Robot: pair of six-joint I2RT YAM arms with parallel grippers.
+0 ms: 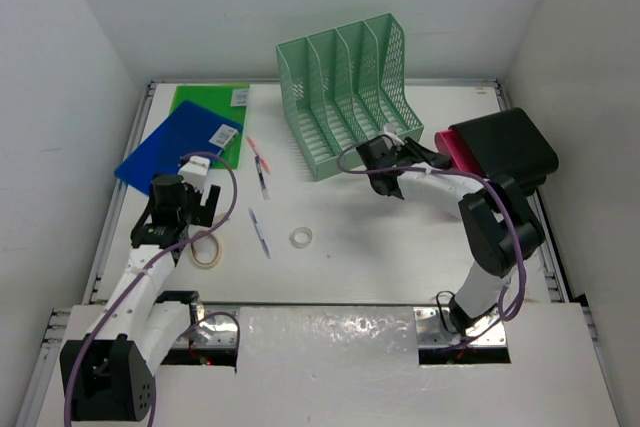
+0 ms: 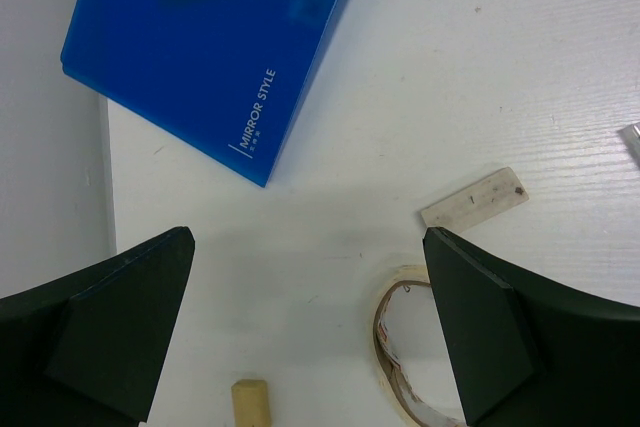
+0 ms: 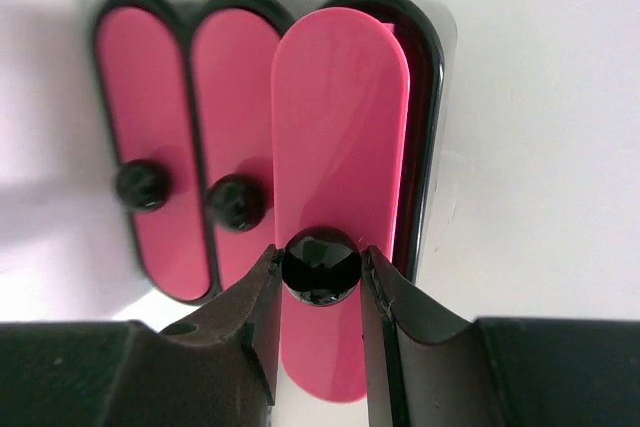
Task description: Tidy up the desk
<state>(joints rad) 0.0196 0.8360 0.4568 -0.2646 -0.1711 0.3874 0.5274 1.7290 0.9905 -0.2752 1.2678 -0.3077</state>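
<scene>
The white desk holds scattered items. My right gripper is shut on the black knob of a pink drawer, which is pulled out of the black drawer box at the right edge. In the right wrist view the gripper pinches the knob from both sides; two more pink drawers stand shut to its left. My left gripper is open and empty, low over the desk. In the left wrist view its tips straddle bare desk, with a masking tape roll by the right finger.
A mint-green mesh file rack stands at back centre. A blue folder and a green folder lie back left. Pens, a small clear tape roll, a cream stub and a label strip lie around.
</scene>
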